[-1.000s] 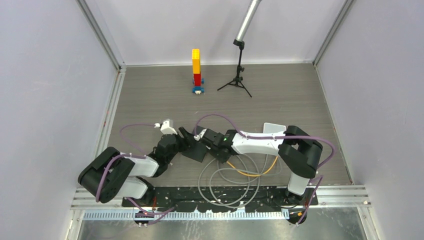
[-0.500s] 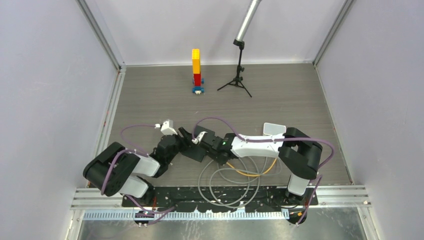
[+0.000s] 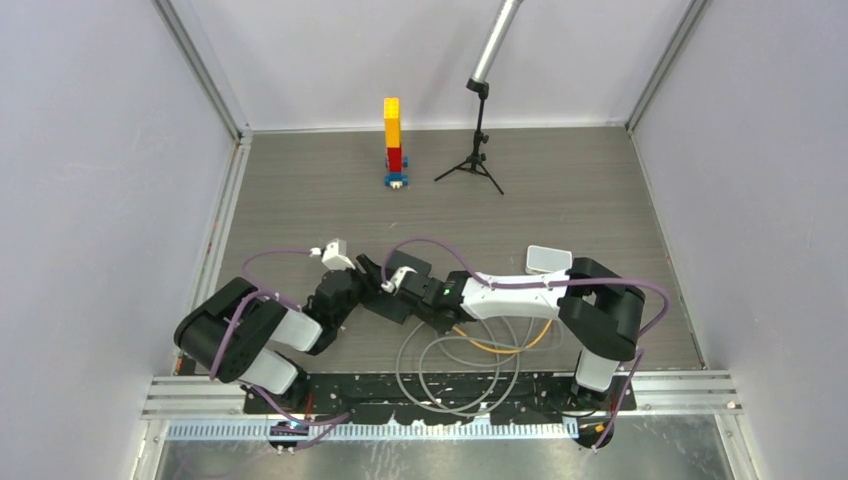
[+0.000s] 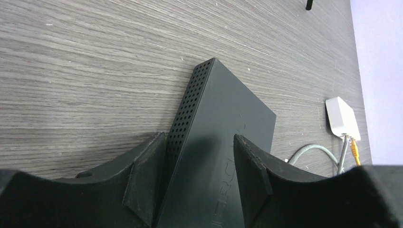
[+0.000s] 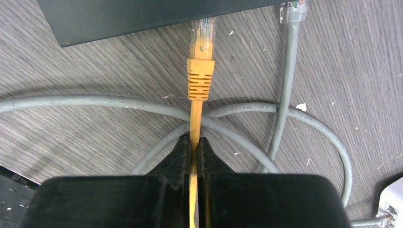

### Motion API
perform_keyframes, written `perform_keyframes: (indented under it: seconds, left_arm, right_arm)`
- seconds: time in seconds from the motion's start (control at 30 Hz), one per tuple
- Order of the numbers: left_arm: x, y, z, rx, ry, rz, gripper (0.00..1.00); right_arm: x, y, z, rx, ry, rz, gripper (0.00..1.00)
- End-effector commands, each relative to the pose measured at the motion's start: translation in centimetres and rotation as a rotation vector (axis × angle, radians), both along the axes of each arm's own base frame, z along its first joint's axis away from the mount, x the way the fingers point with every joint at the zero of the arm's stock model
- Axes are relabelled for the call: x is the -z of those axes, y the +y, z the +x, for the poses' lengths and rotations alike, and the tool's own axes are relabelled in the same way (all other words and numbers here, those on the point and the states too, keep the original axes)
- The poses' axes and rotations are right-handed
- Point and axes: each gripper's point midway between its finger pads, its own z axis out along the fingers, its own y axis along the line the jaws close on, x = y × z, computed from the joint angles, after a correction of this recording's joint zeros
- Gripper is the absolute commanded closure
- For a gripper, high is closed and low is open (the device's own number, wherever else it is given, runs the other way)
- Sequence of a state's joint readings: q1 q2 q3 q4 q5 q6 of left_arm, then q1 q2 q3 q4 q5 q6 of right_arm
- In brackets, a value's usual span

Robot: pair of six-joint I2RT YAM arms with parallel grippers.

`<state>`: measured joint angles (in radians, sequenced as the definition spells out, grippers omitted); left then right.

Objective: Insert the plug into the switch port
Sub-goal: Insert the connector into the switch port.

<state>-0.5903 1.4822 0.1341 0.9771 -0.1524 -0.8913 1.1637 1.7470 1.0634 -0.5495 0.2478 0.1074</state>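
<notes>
1. My left gripper (image 4: 198, 142) is closing across the black switch (image 4: 223, 109), not yet gripping it.
2. My right gripper (image 5: 193, 140) pinches the yellow cable (image 5: 194, 118) behind its plug (image 5: 202, 47), whose tip touches the switch's edge. The port is hidden.
3. Risk: held this far back, the cable may buckle, and the plug could skid along the switch.

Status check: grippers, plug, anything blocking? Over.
Left gripper closing on black box. Right gripper shut on orange cable behind plug. Plug tip at box edge, not seated. Gray cable loops under orange cable; loose gray plug alongside.
</notes>
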Motion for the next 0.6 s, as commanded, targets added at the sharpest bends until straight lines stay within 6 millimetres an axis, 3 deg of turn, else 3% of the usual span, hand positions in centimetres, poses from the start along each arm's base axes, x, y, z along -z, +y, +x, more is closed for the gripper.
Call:
perform_keyframes:
  seconds: [0.0, 0.57]
  left_arm:
    - [7.3, 2.0, -5.5, 0.060, 0.282, 0.147, 0.42]
    - [7.3, 2.0, -5.4, 0.061, 0.281, 0.149, 0.44]
  right_arm:
    - [-3.1, 2.3, 1.2, 0.005, -0.091, 0.114, 1.00]
    - [-3.3, 3.3, -0.5, -0.058, -0.046, 0.142, 1.00]
